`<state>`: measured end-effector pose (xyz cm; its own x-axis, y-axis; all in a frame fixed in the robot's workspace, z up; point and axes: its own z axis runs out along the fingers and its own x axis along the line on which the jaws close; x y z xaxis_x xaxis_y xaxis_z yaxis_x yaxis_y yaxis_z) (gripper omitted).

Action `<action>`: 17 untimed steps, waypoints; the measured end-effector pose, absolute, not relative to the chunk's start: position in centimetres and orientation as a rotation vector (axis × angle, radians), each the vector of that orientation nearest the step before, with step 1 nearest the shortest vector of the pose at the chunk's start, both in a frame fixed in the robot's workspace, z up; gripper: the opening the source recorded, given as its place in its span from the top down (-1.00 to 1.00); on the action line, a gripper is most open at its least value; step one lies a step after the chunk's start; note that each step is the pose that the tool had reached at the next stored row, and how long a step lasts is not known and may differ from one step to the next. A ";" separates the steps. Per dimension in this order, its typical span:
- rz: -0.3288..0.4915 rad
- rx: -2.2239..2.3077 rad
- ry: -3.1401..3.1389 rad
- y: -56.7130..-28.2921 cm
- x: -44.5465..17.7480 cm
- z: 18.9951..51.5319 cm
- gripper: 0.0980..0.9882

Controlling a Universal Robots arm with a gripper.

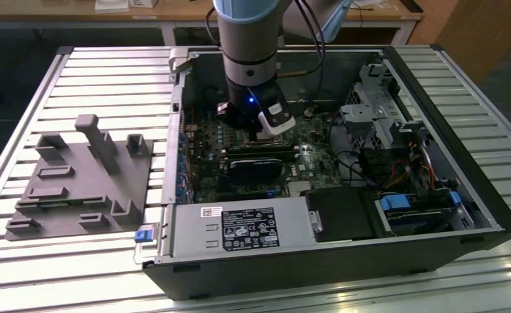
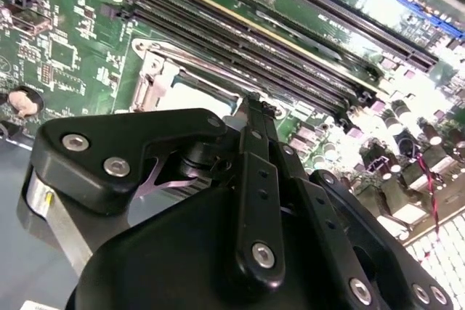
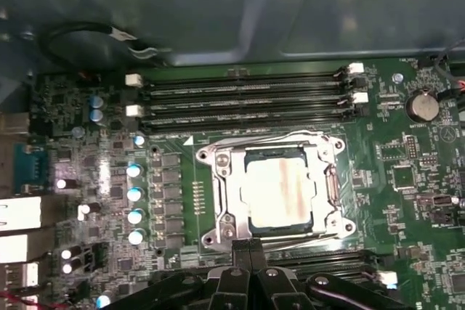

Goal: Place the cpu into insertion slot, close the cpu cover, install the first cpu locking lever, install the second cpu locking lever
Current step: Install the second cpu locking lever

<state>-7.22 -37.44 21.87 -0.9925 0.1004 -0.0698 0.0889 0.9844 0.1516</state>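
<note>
Right, status from my end:

case: big black open computer case [image 1: 343,261] lying on the slatted metal table [image 1: 29,98]; arm reaches down into it over the board.

board: green circuit board [image 3: 407,179] with the long narrow black memory slots [image 3: 240,96] just beside the socket.

gripper: black two-finger gripper [image 3: 251,248]; in both wrist views I see the fingers pressed together, nothing between them, tips at the socket's edge.

slot: small square insertion slot with silvery metal rim [image 3: 218,201], close under the tips.

cover: thin silvery square cpu cover frame [image 3: 328,159] looks lying down around the chip; I judge it closed, can't confirm it's latched.

cpu: small flat square cpu with a dull grey-bronze metal top [image 3: 280,190], seated flat in the slot, showing through the cover window.

handling: I'd call the chip light, rigid, slick on top, fragile underneath; edges only, no sliding. Cover is thin springy sheet, push on the frame edge, not the window.
</note>
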 end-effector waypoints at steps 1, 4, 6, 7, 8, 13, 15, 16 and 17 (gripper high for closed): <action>0.223 0.146 3.053 -37.4 -7.1 21.9 0.98; 0.216 0.146 3.053 -37.3 -6.4 21.8 0.98; 0.212 0.145 3.053 -37.2 -5.9 21.8 0.98; 0.209 0.145 3.054 -37.2 -5.6 21.8 0.98; 0.208 0.145 3.054 -37.0 -5.4 21.8 0.98; 0.188 0.145 3.055 -36.2 -4.8 21.7 0.98; 0.184 0.144 3.055 -35.8 -4.6 21.7 0.98; 0.183 0.145 3.055 -35.7 -4.6 21.7 0.98; 0.183 0.145 3.055 -35.5 -4.5 21.7 0.98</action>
<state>-4.51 -35.54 21.68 -0.9926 0.0986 -0.0713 0.0893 0.9884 0.1226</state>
